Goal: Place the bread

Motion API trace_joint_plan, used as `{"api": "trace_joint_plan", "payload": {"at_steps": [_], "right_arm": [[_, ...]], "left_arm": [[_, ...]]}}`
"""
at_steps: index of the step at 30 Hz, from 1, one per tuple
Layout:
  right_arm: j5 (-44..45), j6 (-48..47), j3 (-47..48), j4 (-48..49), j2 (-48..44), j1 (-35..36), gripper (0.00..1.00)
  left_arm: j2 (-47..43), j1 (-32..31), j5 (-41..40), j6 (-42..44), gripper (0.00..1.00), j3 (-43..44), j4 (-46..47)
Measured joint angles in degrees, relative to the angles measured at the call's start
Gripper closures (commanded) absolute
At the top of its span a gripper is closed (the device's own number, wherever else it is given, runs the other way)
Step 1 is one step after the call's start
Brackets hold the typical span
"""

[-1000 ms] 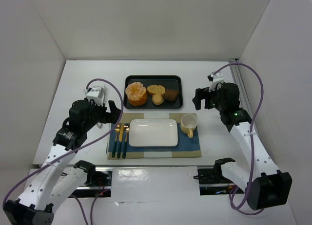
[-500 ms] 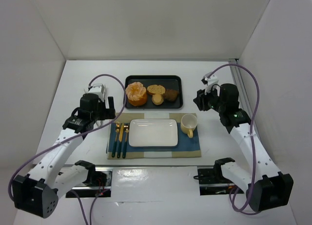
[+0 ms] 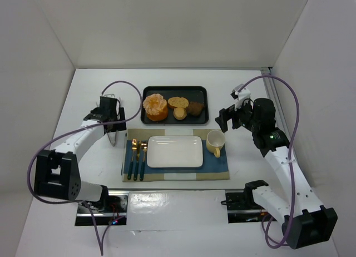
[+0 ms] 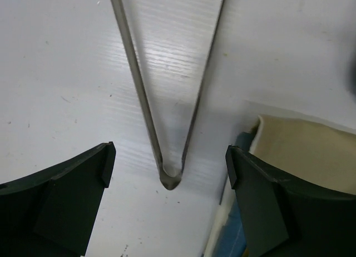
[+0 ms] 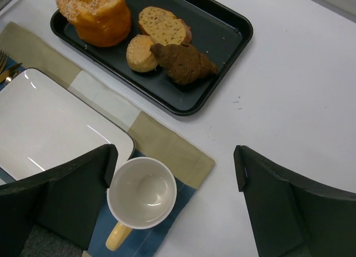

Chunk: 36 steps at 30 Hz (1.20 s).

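The bread (image 3: 154,107), a large orange-golden bun, sits at the left end of a black tray (image 3: 201,94). It also shows in the right wrist view (image 5: 99,15). My left gripper (image 3: 114,128) is open and low over the table left of the placemat. Its jaws (image 4: 169,159) straddle the bent end of metal tongs (image 4: 139,84) lying on the table, with no contact visible. My right gripper (image 3: 225,119) is open and empty above the cup (image 5: 142,198), right of the tray.
The tray (image 5: 222,23) also holds two small tan slices (image 5: 161,23) and a dark brown chunk (image 5: 183,62). A white rectangular plate (image 3: 174,151) lies on a blue and tan placemat (image 3: 219,168), with cutlery (image 3: 136,154) on its left and a cream cup (image 3: 215,141) on its right.
My left arm has swung out to the far left and dropped low over the tongs. My right gripper has shifted slightly left, toward the cup. The bread has not moved.
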Motion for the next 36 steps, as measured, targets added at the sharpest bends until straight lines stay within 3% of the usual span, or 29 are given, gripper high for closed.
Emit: {"api": "trace_joint_plan", "payload": {"at_steps": [11,28,31,33,34,36], "right_arm": [[0.0,0.0,-0.2,-0.3,-0.5,0.0,0.01],[0.2,0.0,-0.3,-0.3,-0.5,0.0,0.01],[0.2,0.0,-0.3,-0.3,-0.6,0.0,0.01],[0.2,0.0,-0.3,-0.3,-0.7,0.0,0.01],[0.2,0.0,-0.3,-0.3,-0.8,0.0,0.01],[0.2,0.0,-0.3,-0.3,-1.0,0.0,0.01]], "left_arm": [[8.4,6.9,1.9,0.0,0.0,3.0,-0.1],[18.2,8.5,9.6,0.4,0.04,6.4,0.0],[19.6,9.1,10.3,0.4,0.11,7.4,-0.4],[20.3,9.2,10.8,0.3,0.22,8.2,-0.7],[20.5,9.3,10.8,0.3,0.37,8.4,-0.7],[20.7,9.3,11.0,0.4,0.54,8.5,-0.7]]}}
